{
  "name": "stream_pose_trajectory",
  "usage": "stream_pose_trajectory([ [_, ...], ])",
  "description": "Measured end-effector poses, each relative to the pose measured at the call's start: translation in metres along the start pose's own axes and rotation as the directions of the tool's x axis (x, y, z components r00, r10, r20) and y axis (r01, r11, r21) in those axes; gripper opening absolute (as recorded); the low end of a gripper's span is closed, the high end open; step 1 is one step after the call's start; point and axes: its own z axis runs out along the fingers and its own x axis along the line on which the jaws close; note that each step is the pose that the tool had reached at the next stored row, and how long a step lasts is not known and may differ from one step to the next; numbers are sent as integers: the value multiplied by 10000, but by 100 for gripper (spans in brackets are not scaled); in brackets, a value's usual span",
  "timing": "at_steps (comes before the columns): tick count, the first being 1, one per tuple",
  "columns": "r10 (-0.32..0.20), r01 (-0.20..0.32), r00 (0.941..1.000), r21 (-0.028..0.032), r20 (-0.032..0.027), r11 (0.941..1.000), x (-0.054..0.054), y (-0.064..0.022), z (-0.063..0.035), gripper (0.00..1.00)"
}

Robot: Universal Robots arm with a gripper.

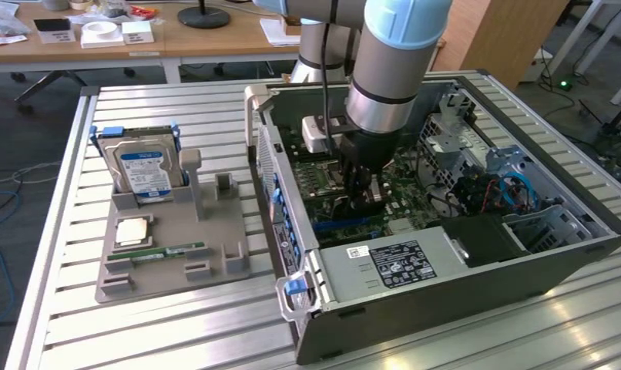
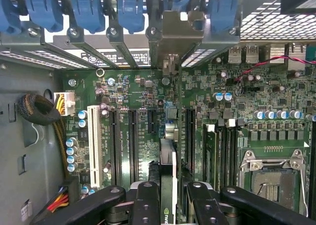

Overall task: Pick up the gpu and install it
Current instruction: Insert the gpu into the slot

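At the exterior view's left, you had the hard drive [image 1: 146, 166] standing upright in the gray holder [image 1: 156, 284], beside the open computer case [image 1: 495, 281]. Inside the case, the gripper [image 1: 360, 199] was partly closed, its 2 fingers [image 2: 146, 203] clamping the gpu [image 2: 168, 178] edge-on over the motherboard [image 2: 128, 87], far end toward the slot covers [image 2: 89, 50].
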Motion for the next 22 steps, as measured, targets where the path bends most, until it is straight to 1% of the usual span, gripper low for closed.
stream_pose_trajectory([
  [22,-1,1,10000,-2,-3,10000,1,1,26,26],
])
